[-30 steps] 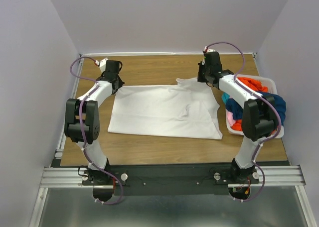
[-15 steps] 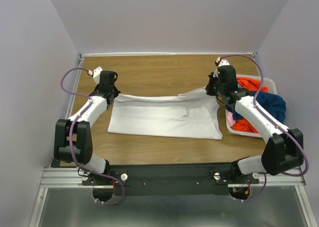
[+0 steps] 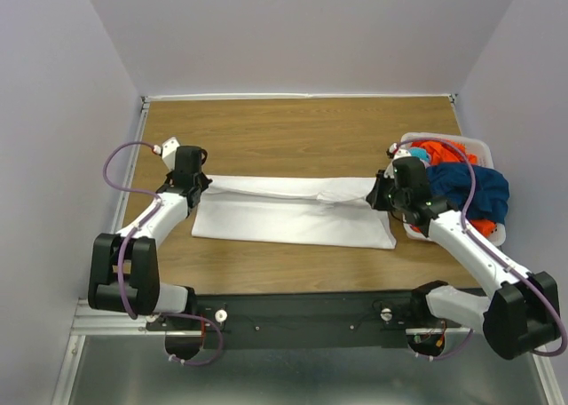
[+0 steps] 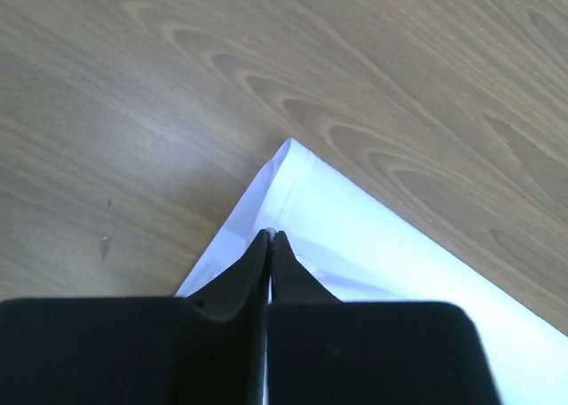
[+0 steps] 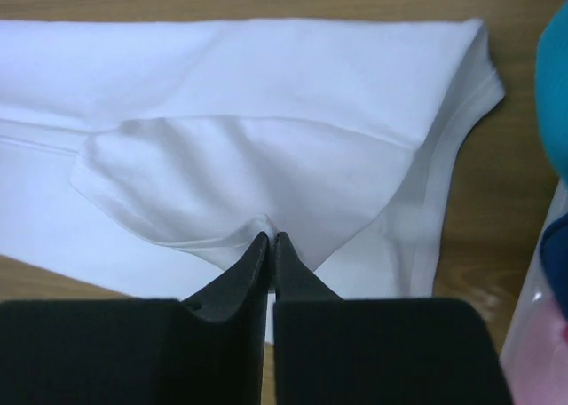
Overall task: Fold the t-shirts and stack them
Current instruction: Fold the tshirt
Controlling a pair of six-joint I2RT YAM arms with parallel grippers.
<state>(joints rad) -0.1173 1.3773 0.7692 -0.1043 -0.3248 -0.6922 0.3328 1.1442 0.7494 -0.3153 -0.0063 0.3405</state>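
Note:
A plain white t-shirt [image 3: 293, 220] lies across the middle of the wooden table, its far edge lifted and drawn over toward the near edge. My left gripper [image 3: 197, 190] is shut on the shirt's left far corner [image 4: 293, 187]. My right gripper [image 3: 380, 196] is shut on a pinch of the shirt's right far edge [image 5: 266, 178]. The cloth between the two grippers hangs as a taut fold. Orange [image 3: 444, 151], dark blue [image 3: 470, 187] and pink shirts lie piled in a white bin [image 3: 486, 147] at the right.
The white plastic bin stands at the table's right edge, close beside my right arm. Bare wood [image 3: 293, 134] lies behind the shirt. Purple-grey walls close in the table on three sides. A metal rail [image 3: 302, 312] runs along the near edge.
Both grippers have moved toward the near edge, pulling the white shirt's far edge over the rest of it. The visible shirt has become a narrower band.

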